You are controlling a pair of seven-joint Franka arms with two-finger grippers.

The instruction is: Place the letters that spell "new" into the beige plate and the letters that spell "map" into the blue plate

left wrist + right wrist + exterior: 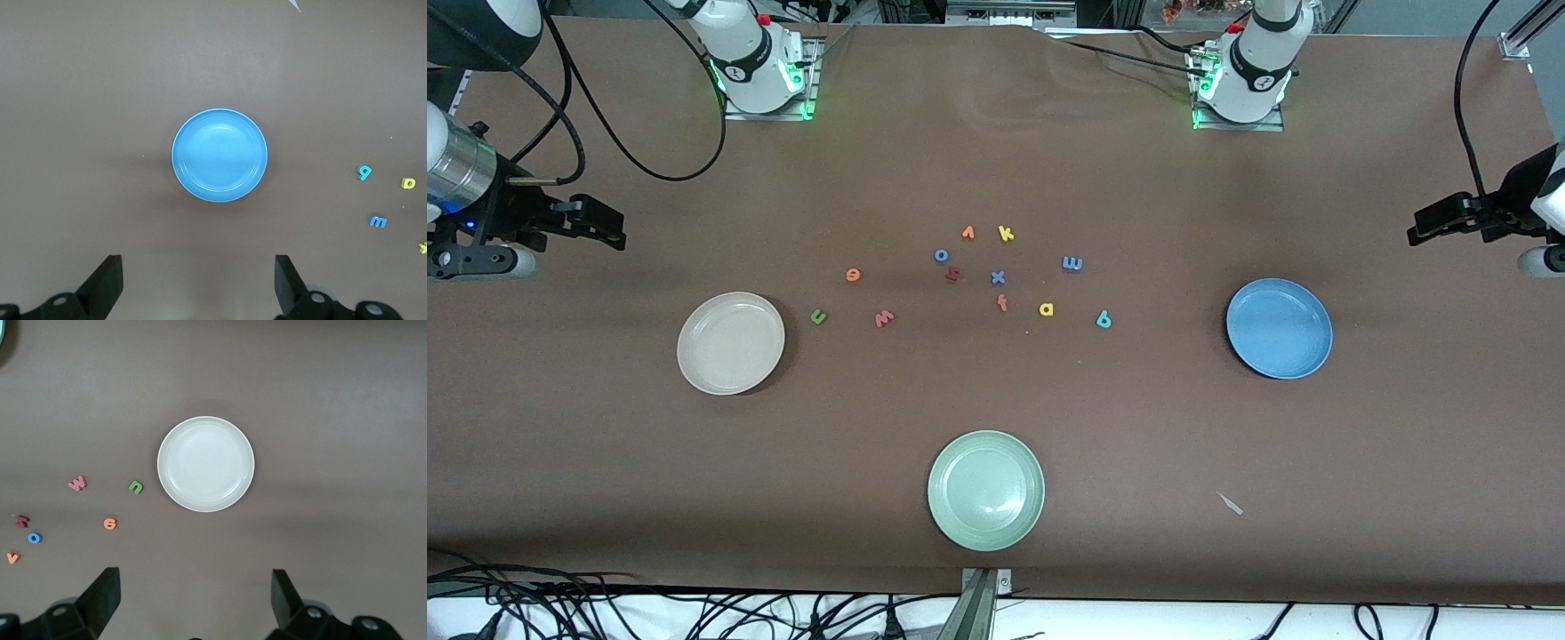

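The left gripper (197, 283) hangs in the air over the desk (996, 133) at the left arm's end, its fingers (107, 280) spread wide apart and holding nothing. Below it lies the blue plate (1279, 328), bare inside. The right gripper (193, 600) hangs over the right arm's end of the desk, fingers likewise wide apart and empty, with the beige plate (731, 343) below it, also bare.

Between the two plates the foam letters lie scattered on the desk. Just beside the beige plate is the green n (819, 316); the pink w (884, 317) lies near it, and the orange e (853, 275) a little farther from the front camera. Toward the blue plate lie the teal p (1104, 319), the yellow a (1047, 309) and the light blue m (1072, 263). In the middle sit the orange v (967, 233), yellow k (1006, 234), blue o (941, 256), blue x (998, 277), red f (1003, 303) and one dark red letter (952, 274). A pale green plate (985, 490) lies nearest the front camera.
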